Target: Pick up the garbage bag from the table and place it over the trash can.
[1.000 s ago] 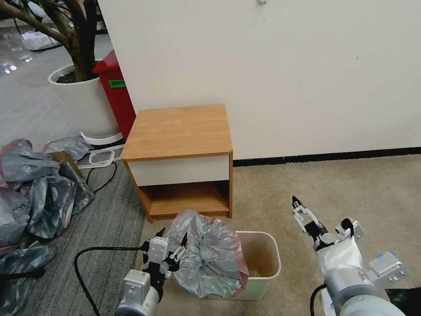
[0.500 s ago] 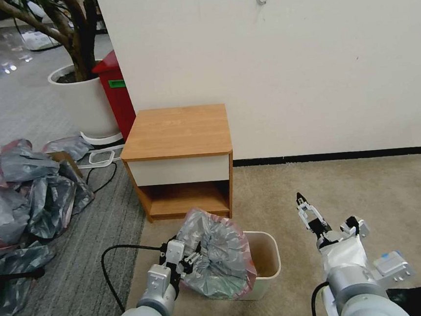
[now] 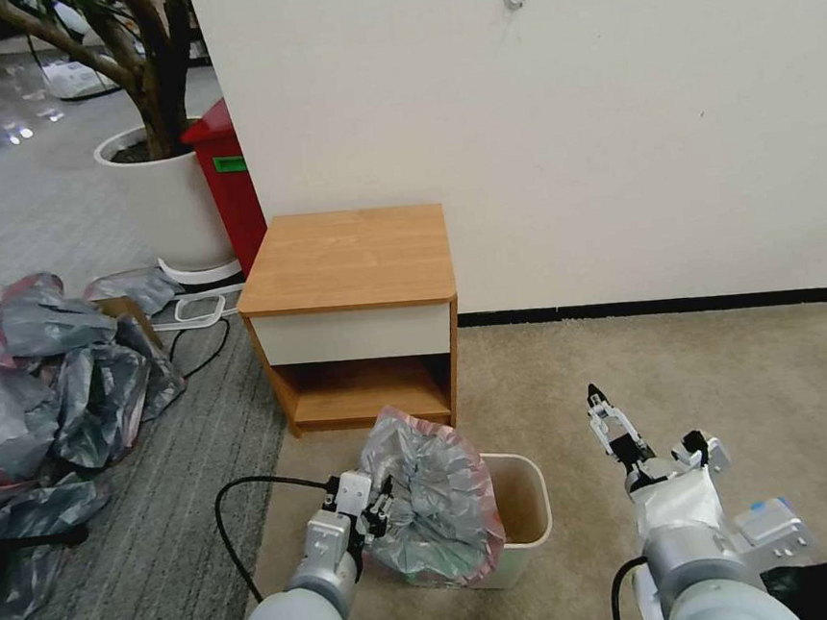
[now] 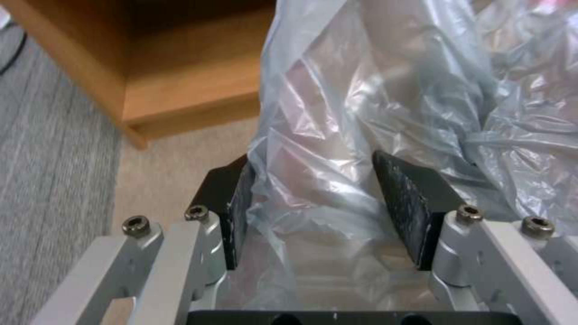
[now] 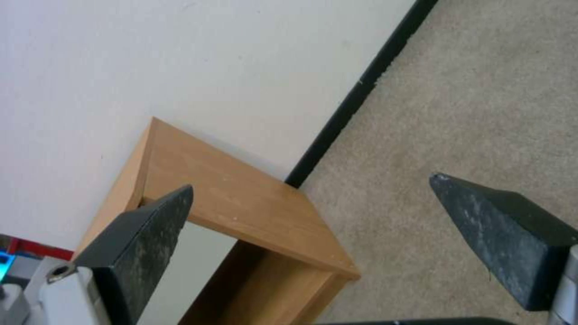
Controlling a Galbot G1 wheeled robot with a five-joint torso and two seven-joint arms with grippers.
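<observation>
Left hand (image 3: 381, 512) shifted rightward, spread around crinkled translucent garbage bag (image 3: 437, 503), right hand (image 3: 605, 421) apart

thin translucent grey-silver plastic garbage bag (image 3: 438, 501) over left part of small cream-white rectangular plastic trash can (image 3: 522, 503) (on floor) | light-brown wooden nightstand table (image 3: 349, 258) behind

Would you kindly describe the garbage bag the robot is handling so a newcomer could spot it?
In front of the wooden table stands the cream trash can. The garbage bag is draped over its left side, between the fingers of the left gripper. Unlike the heap of grey bags, it is single, pink-rimmed.
</observation>
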